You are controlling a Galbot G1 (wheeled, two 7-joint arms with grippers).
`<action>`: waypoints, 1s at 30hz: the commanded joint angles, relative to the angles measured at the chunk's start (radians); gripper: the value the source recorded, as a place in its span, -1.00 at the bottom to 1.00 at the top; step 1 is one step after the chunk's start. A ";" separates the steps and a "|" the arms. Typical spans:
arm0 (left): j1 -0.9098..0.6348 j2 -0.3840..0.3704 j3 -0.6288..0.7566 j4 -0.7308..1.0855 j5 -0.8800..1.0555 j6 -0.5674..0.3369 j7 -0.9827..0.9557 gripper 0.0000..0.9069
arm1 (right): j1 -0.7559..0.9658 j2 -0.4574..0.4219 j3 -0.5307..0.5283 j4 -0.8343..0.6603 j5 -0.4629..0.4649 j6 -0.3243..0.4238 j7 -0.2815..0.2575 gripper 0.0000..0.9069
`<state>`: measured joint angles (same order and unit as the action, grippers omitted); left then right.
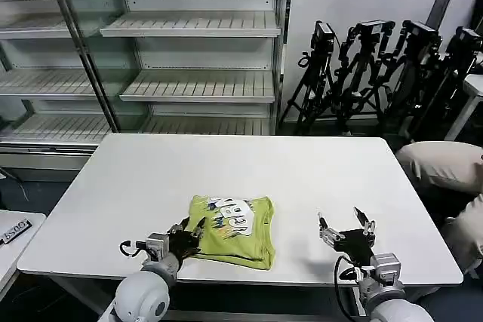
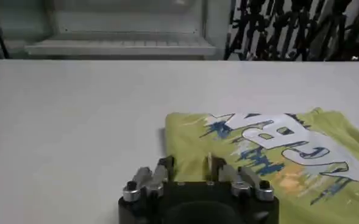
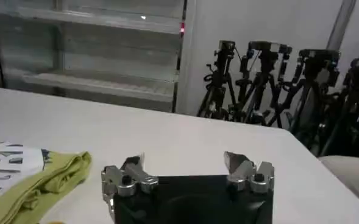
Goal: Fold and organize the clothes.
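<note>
- Your head cam sits high, looking forward and down across the white table point(image 1: 136, 186) toward the shelving point(image 1: 196, 28) and tripods point(image 1: 377, 65).
- Left wrist cam rides low right behind the left gripper point(image 2: 190, 165), close above the tabletop, facing the shelving; the shirt point(image 2: 277, 152) lies just ahead of the fingers.
- Right wrist cam sits behind the right gripper point(image 3: 185, 163), aimed at the tripods.
- All three share the shirt and table.

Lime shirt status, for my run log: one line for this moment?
lime printed fabric shirt: folded on white table | left hand: open at shirt's near-left corner | right hand: open, apart
</note>
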<state>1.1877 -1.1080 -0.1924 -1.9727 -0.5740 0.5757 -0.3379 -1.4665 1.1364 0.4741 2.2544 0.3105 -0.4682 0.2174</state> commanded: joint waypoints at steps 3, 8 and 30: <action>0.018 0.077 -0.125 -0.019 0.179 0.005 0.094 -0.98 | 0.003 -0.002 0.001 0.000 0.000 0.000 0.002 1.00; 0.081 0.224 -0.461 0.008 0.243 0.004 0.266 -0.98 | 0.003 -0.001 0.001 0.002 0.000 0.009 0.006 1.00; 0.030 -0.212 0.377 -0.205 0.439 0.005 0.150 -0.98 | 0.000 -0.001 0.012 0.009 -0.007 0.010 0.003 1.00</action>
<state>1.3002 -0.9266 -0.6494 -2.1849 -0.2736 0.5838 -0.0552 -1.4612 1.1345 0.4713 2.2554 0.3065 -0.4564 0.2243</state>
